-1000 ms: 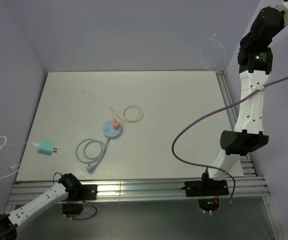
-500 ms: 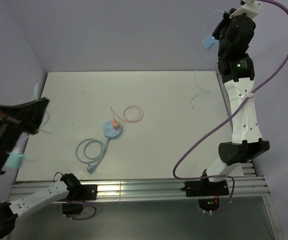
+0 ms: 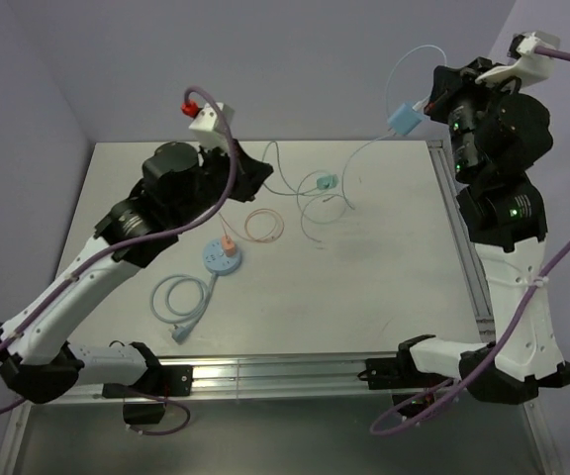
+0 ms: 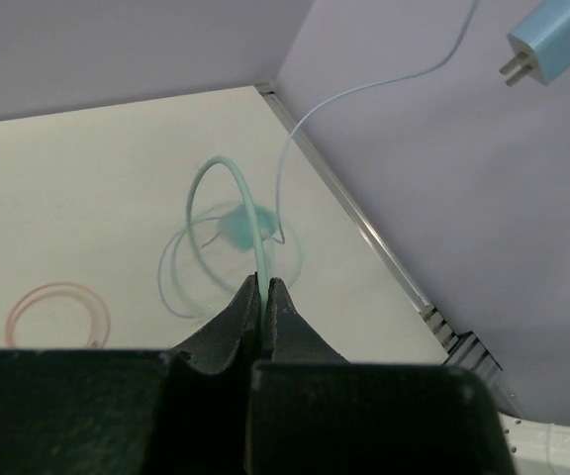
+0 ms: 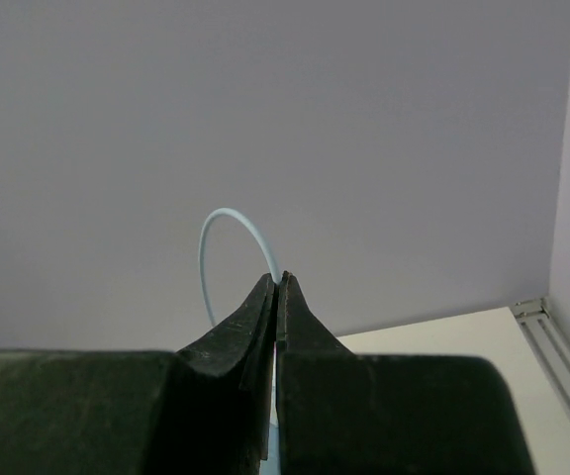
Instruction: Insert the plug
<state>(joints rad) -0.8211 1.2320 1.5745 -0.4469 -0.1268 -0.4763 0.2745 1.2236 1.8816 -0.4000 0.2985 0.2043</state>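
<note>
A round blue socket hub (image 3: pixel 219 257) lies on the white table with an orange plug (image 3: pixel 227 242) standing in it. My left gripper (image 3: pixel 262 170) (image 4: pixel 263 283) is shut on a thin green cable (image 4: pixel 224 173). That cable's green plug (image 3: pixel 325 182) (image 4: pixel 240 226) dangles blurred over the back of the table. My right gripper (image 3: pixel 431 99) (image 5: pixel 278 280) is raised high at the back right, shut on a light blue cable (image 5: pixel 216 233). A blue two-pin plug (image 3: pixel 402 119) (image 4: pixel 552 45) hangs just below it.
An orange cable coil (image 3: pixel 263 226) (image 4: pixel 55 315) lies behind the hub. A grey-blue cable coil (image 3: pixel 181 297) runs from the hub toward the front. A metal rail (image 3: pixel 463 237) lines the table's right edge, with purple walls all round.
The left arm swung from the left edge to the back middle, carrying the green plug over the table by its cable. The right arm shifted, and the blue plug now hangs lower.
</note>
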